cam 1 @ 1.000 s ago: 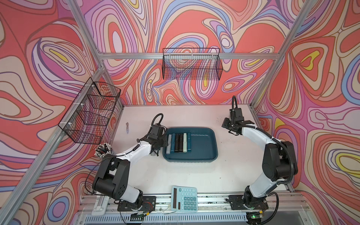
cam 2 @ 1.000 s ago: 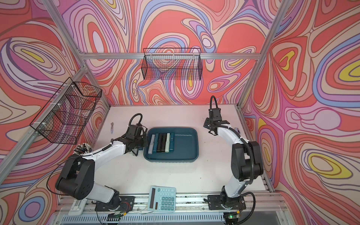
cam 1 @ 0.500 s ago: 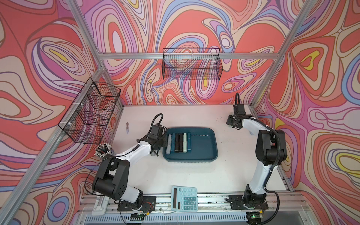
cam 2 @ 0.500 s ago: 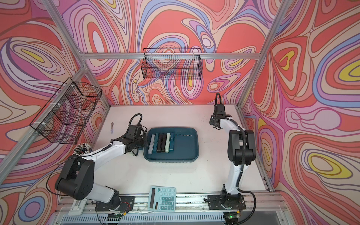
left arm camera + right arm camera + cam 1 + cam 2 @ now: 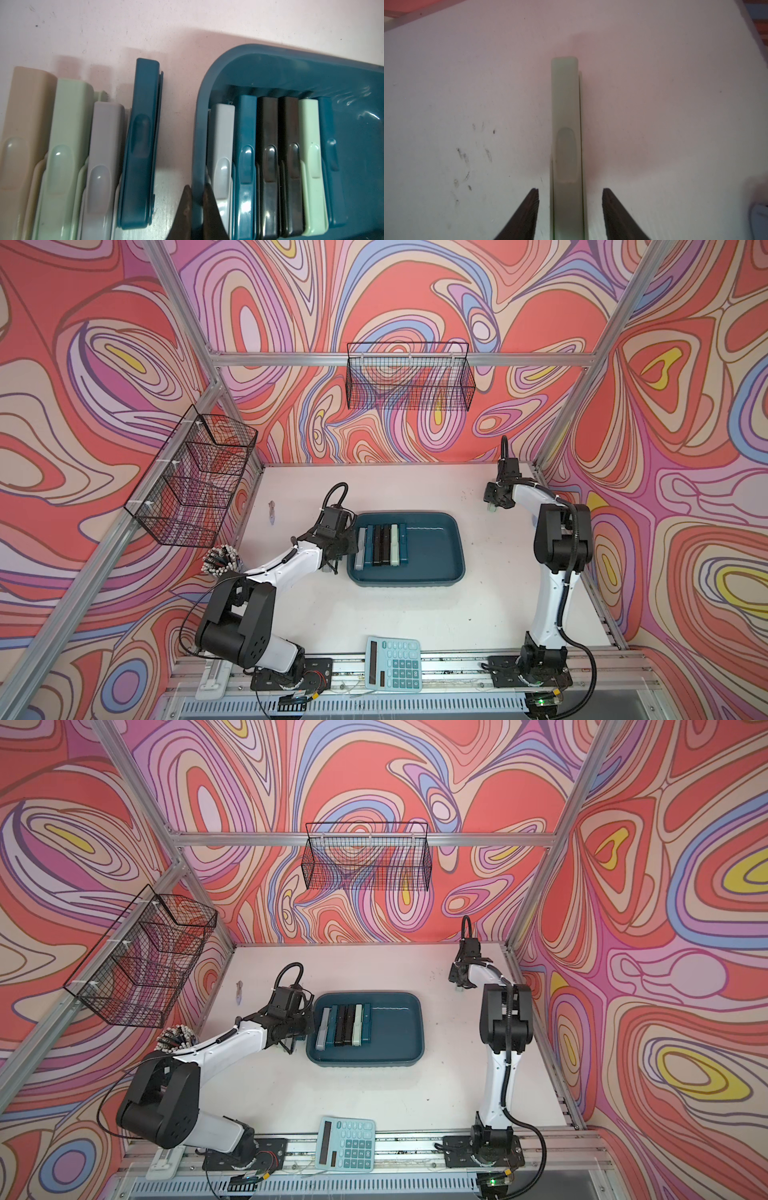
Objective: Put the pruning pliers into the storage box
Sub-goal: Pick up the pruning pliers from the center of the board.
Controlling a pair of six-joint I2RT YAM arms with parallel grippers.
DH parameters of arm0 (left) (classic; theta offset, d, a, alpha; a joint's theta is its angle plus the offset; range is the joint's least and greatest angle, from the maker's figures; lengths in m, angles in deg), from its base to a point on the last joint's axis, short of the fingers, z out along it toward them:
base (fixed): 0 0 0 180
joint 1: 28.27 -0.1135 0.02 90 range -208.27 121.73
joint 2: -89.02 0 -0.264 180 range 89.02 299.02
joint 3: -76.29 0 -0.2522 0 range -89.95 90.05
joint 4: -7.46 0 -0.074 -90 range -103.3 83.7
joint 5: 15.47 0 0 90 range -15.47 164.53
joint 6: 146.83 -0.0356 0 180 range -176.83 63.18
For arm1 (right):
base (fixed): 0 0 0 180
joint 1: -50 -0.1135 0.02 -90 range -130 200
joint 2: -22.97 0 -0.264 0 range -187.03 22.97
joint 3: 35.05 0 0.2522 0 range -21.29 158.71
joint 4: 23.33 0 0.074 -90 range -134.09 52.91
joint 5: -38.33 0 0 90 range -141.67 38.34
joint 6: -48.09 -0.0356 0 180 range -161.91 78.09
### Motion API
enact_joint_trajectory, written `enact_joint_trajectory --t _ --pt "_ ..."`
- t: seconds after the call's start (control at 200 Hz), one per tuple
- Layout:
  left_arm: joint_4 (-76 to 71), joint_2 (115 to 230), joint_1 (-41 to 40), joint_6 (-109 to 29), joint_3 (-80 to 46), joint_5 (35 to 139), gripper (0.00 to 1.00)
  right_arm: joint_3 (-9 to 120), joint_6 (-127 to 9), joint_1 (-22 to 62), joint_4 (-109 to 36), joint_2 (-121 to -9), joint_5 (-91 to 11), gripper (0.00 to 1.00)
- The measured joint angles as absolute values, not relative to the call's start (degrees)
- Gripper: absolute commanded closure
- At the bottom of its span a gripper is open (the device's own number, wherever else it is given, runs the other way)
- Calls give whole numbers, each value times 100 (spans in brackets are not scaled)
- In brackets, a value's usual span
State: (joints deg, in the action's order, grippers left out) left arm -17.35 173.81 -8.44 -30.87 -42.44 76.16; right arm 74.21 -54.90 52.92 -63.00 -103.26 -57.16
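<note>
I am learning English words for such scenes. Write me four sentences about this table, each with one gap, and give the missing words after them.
1. The storage box holds ___ pruning pliers, side by side.
2. The right gripper is open around the lone pliers, whose colour is pale ___.
3. The left gripper is shut on the storage box's flared ___.
4. At the front edge of the table lies a ___.
Missing words: six; green; rim; calculator.
</note>
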Motion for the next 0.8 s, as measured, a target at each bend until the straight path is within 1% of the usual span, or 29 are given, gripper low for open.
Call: enact_joint_trajectory --t 0.08,0.29,0.466,0.651,0.801 --pt "-1757 17375 -844 -3087 -4244 7605 95 7441 -5468 5294 -6344 -10377 -5725 51" --pt "-1777 17375 -844 -3087 -4233 7596 95 7517 -5457 5327 -6333 -10554 -5712 61" --pt "-1825 17375 -844 -3087 -4216 7596 95 7517 -5462 5331 -6307 -10580 -5681 71" --pt "-1829 17375 -844 -3085 -4216 7596 95 7495 -5468 5333 -6233 -10578 -5618 74" --pt "-1829 17375 -844 -3080 -4216 7599 95 7196 -5507 5336 -6091 -10392 -5548 76"
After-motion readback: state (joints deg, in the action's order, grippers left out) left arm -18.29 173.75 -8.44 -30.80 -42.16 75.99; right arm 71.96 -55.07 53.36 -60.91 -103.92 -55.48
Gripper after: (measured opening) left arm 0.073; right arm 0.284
